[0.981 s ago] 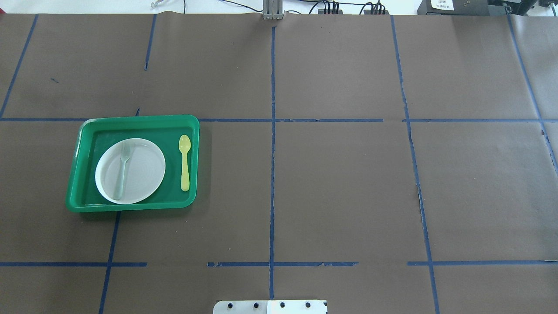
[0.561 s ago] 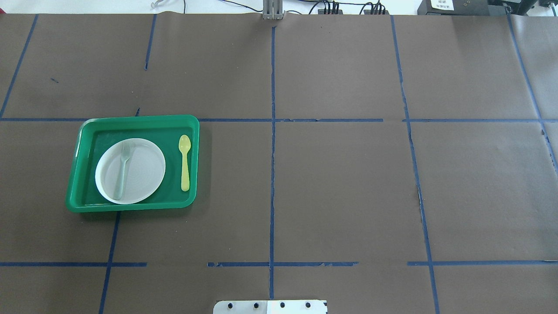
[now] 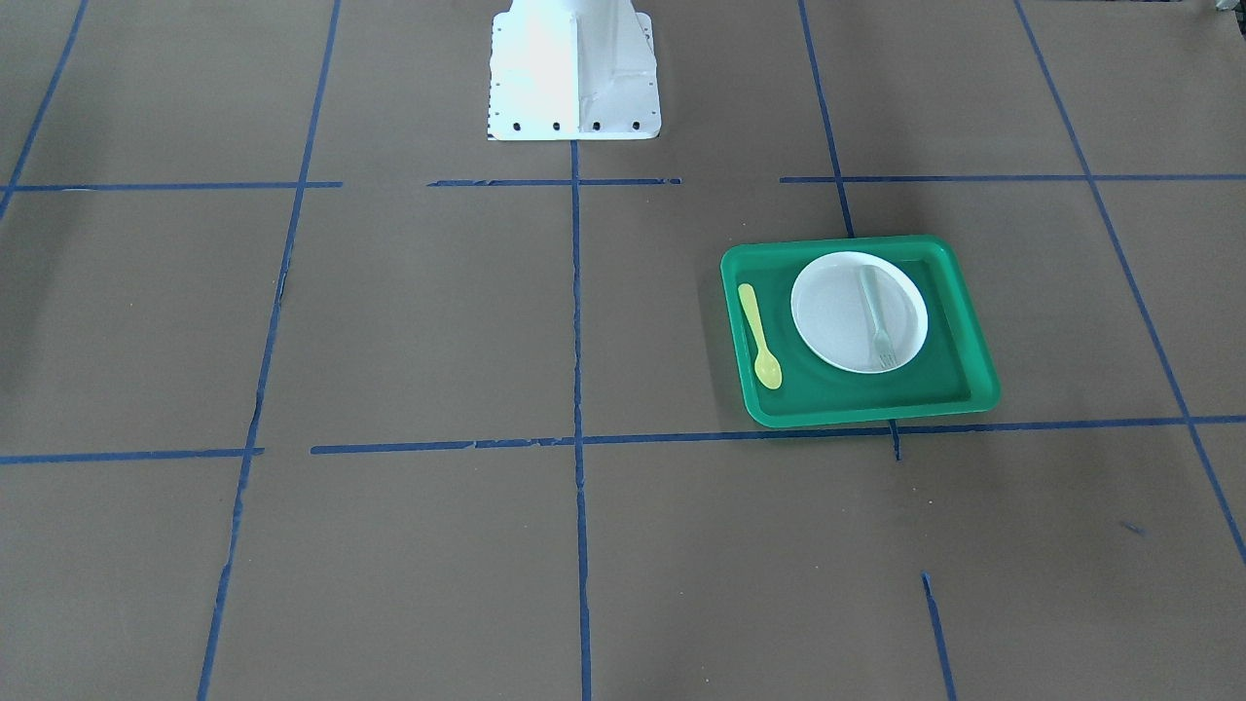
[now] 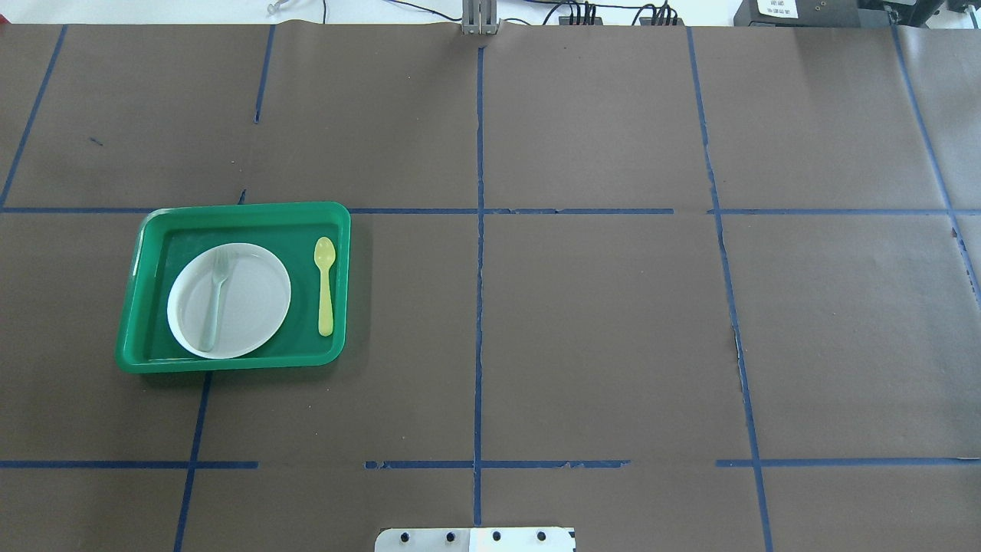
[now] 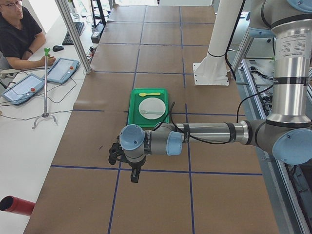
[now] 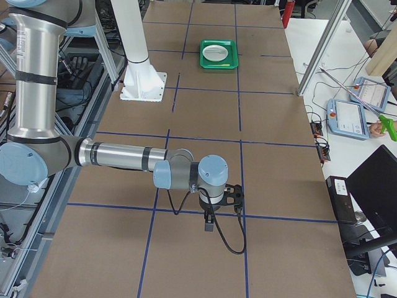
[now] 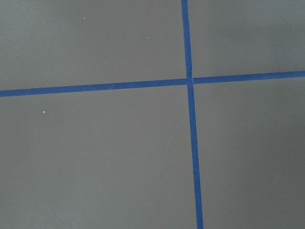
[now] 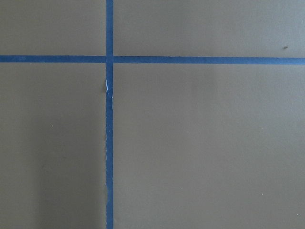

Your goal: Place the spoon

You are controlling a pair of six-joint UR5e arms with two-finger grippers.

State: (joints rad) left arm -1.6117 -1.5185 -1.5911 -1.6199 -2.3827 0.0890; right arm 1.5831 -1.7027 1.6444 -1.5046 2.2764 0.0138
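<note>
The yellow spoon [image 4: 325, 285] lies flat in the green tray [image 4: 245, 208], right of the white plate [image 4: 257, 299], bowl toward the far side. It also shows in the front view [image 3: 759, 336] and the left side view [image 5: 149, 93]. No gripper touches it. My left gripper [image 5: 114, 152] shows only in the left side view, hovering over bare table well short of the tray; I cannot tell if it is open or shut. My right gripper [image 6: 208, 213] shows only in the right side view, far from the tray [image 6: 218, 53]; I cannot tell its state either.
A pale grey-green fork [image 4: 215, 299] lies on the plate. Blue tape lines cross the brown table. The white robot base [image 3: 574, 68] stands at the table's near edge. An operator [image 5: 17, 34] sits beyond the far edge, with tablets and a stand.
</note>
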